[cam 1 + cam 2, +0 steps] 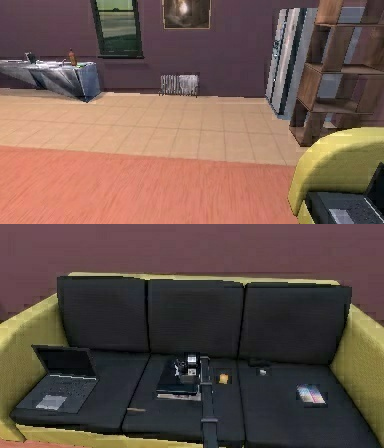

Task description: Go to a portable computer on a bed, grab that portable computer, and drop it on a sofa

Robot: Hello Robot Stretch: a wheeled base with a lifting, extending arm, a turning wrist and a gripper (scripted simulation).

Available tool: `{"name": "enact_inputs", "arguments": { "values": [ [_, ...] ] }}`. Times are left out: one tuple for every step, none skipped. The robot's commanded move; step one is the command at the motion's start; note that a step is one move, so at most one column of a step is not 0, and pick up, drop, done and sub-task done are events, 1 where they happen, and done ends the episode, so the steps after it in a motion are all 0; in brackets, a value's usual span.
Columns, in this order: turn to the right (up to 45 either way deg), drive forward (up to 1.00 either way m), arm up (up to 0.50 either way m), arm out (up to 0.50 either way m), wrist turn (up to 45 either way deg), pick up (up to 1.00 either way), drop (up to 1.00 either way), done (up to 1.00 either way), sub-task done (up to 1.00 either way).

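The robot's dark arm (210,419) is seen rising from the bottom edge of the arm side view, across the front edge of a yellow-framed sofa (365,354) with dark cushions. The gripper (178,374) is placed at the middle seat cushion, where a flat dark slab (168,393) lies at or beneath it. Whether anything is held cannot be told.

An open laptop (62,379) is pictured on the seat cushion at the arm side view's left, near that end of the sofa. Its screen is raised toward the back cushions, and it is well apart from the gripper.

A small orange thing (223,378) is seen on the middle seat cushion, just beside the arm. A small dark thing (262,371) lies near the back edge of the seat cushion at the view's right. A flat rectangle (311,395) with a pale face lies nearer that cushion's front edge.

In the forward view, the sofa's yellow end (325,165) is caught at the bottom right corner. An orange-red rug (130,185) is spread across the tiled floor (150,120). Against the purple far wall are shown a blue-grey counter (55,75), a window (118,25), a framed picture (186,12), a radiator (180,85), a pale fridge (288,60) and a wooden shelf unit (345,70).
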Motion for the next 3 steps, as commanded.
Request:
{"name": "enact_inputs", "arguments": {
  "values": [
    [0.0,0.00,0.10,0.00,0.0,0.00,0.00,0.00,0.00],
    [0.0,0.00,0.00,-0.08,0.0,0.00,0.00,0.00,0.00],
    [0.0,0.00,0.00,0.00,0.0,0.00,0.00,1.00,0.00]
  ]
}}
